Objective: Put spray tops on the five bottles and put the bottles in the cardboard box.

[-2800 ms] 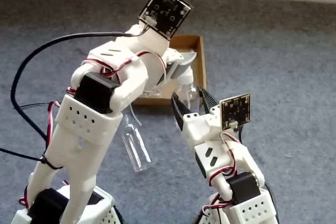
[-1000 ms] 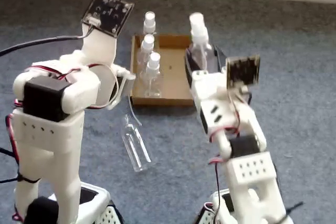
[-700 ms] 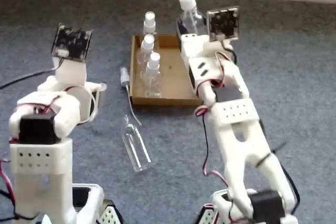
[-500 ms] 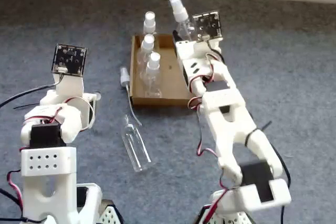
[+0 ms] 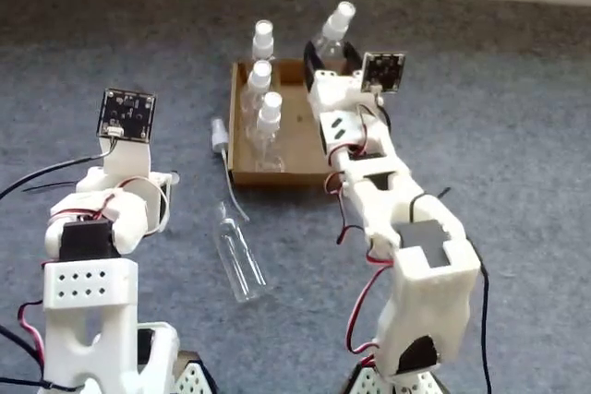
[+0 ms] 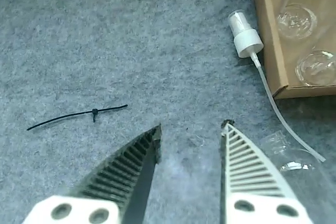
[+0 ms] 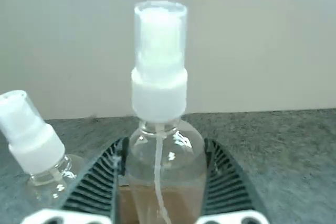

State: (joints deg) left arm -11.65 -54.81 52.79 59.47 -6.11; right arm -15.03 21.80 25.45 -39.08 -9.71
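Grey carpet (image 5: 480, 136) carries everything. On it the box (image 5: 277, 175), brown cardboard, sits at the far middle, ahead of the two arms. Three topped bottles (image 5: 258, 89) stand upright in a row along the box's left wall, close together.

The right arm stretches out over the box's right side. The right claw (image 7: 165, 148) is clamped on a fourth bottle (image 5: 330, 41), one ribbed finger on each side of its clear body. This bottle wears its spray top, with the tube hanging down inside. It is tilted at the box's far right corner, top leaning far and right. Whether its base touches the box floor cannot be told.

The left arm is folded back at the carpet's left side, well apart from the box. The left claw (image 6: 191, 128) is half open with nothing between its fingers, above bare carpet.

A loose top (image 6: 243, 36) lies on the carpet just outside the box's left wall, its thin tube trailing past the near left corner. A bare bottle (image 5: 237, 260) lies on its side off that corner, nearer the arms, neck toward the tube's end. A black cable tie (image 6: 79, 115) lies on the carpet, apart from the rest.
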